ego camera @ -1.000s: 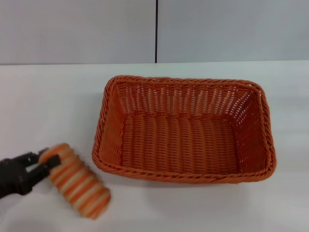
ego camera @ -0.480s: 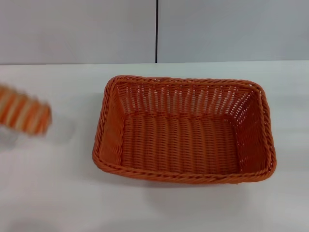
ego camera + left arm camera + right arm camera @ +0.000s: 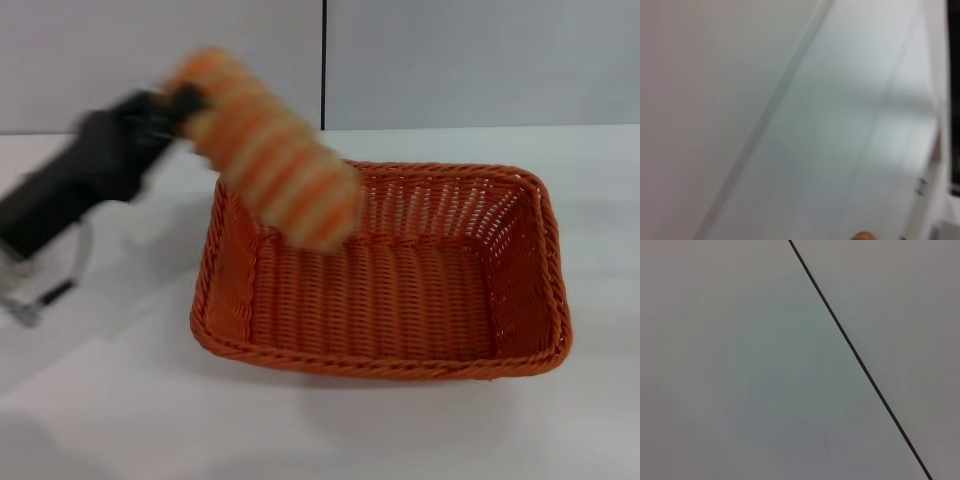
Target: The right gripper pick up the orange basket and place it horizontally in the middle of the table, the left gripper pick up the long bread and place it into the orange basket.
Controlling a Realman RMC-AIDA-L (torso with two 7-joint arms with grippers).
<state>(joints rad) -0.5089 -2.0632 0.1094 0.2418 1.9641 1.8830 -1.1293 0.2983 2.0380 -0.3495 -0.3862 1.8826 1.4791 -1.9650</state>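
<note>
The orange basket point(image 3: 385, 275) lies lengthwise across the middle of the white table point(image 3: 100, 400), open side up. Above its left rim hangs the long bread point(image 3: 268, 160), striped orange and cream, tilted down toward the basket. My left gripper point(image 3: 180, 103) is shut on the loaf's upper end, its black arm reaching in from the left. A small orange tip of the long bread point(image 3: 862, 236) shows at the edge of the left wrist view. The right gripper is out of view.
A grey wall with a dark vertical seam point(image 3: 324, 65) stands behind the table. The right wrist view shows only that wall and seam point(image 3: 855, 355). A cable loop point(image 3: 45, 290) hangs under the left arm.
The left gripper has carried the long bread from low at the table's left, up and rightward, to above the basket's left rim. The basket has not moved.
</note>
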